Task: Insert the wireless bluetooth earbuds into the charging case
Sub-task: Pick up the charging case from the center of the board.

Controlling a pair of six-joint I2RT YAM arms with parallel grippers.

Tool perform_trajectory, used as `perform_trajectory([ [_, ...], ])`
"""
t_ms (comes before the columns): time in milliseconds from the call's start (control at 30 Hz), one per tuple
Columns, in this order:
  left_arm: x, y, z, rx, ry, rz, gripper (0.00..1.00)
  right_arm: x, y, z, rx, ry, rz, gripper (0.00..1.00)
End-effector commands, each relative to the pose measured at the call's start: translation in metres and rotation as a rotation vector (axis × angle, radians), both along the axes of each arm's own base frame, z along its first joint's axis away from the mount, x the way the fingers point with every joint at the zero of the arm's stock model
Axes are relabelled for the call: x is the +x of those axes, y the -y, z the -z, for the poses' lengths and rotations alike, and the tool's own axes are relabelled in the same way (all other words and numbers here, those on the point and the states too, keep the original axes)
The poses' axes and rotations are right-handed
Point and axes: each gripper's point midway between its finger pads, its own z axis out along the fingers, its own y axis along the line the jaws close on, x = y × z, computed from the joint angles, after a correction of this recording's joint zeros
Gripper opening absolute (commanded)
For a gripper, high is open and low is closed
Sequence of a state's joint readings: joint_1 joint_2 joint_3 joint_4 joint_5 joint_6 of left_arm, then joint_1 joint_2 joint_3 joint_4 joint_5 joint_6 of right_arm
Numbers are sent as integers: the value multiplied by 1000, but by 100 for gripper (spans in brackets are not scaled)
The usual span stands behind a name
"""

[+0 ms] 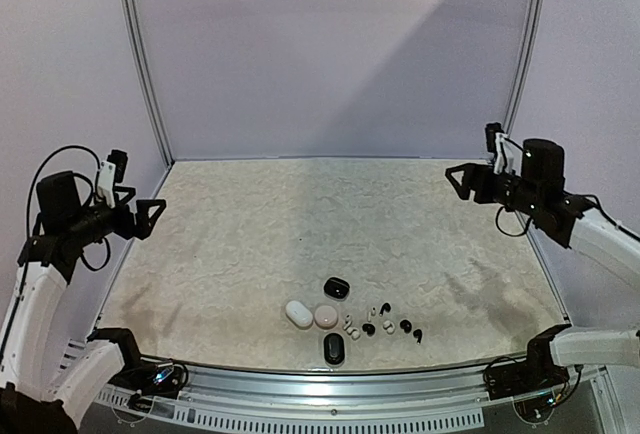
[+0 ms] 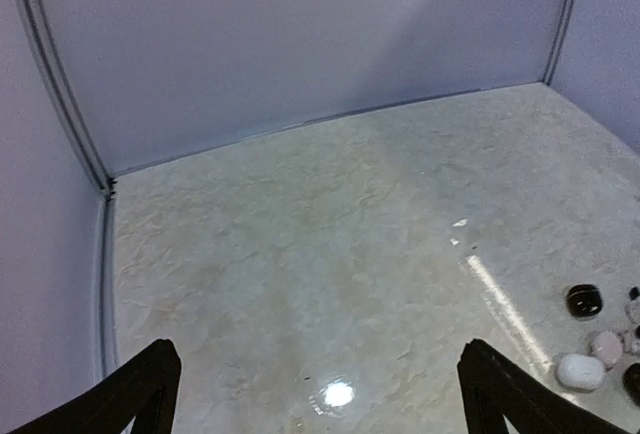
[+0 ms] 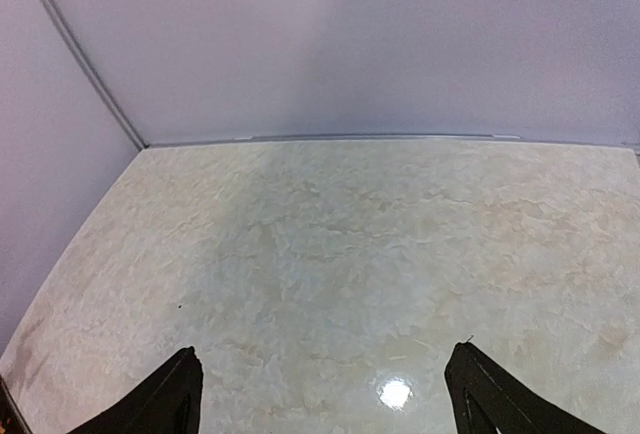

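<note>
Several tiny earbuds (image 1: 368, 329), some white and some glossy black, lie scattered near the table's front edge, right of the cases. Close beside them sit a black charging case (image 1: 336, 286), a white case (image 1: 298, 314), a pink case (image 1: 326, 317) and another black case (image 1: 334, 349). My left gripper (image 1: 150, 216) hangs open high over the table's left side, far from them. The right gripper (image 1: 458, 182) is open high at the right. In the left wrist view the black case (image 2: 584, 300), pink case (image 2: 605, 346) and white case (image 2: 580, 370) show at the right edge, beyond the open left gripper (image 2: 320, 399). The right gripper (image 3: 320, 399) frames only bare table.
A pale marbled tabletop (image 1: 300, 224) is enclosed by lilac walls with a metal frame post (image 1: 140, 64) at the back left and another (image 1: 527, 54) at the back right. A metal rail (image 1: 330, 379) runs along the near edge.
</note>
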State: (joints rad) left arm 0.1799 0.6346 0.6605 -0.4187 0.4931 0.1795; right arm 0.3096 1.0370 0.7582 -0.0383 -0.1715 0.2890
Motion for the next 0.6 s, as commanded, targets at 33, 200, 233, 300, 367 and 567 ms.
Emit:
perform_trajectory([
  [33, 14, 39, 12, -293, -236, 109, 99, -14, -81, 48, -186, -276, -226, 84],
  [200, 17, 58, 36, -253, -349, 126, 97, -47, -153, 96, -456, -357, -442, 82],
  [233, 15, 65, 41, -262, -367, 143, 95, -54, -165, 101, -470, -364, -481, 81],
  [300, 14, 77, 50, -279, -393, 169, 92, -69, -187, 117, -506, -390, -561, 80],
  [367, 14, 86, 57, -294, -401, 189, 91, -84, -205, 129, -540, -399, -640, 80],
  [567, 8, 118, 74, -327, -409, 280, 91, -105, -241, 178, -619, -466, -785, 83],
])
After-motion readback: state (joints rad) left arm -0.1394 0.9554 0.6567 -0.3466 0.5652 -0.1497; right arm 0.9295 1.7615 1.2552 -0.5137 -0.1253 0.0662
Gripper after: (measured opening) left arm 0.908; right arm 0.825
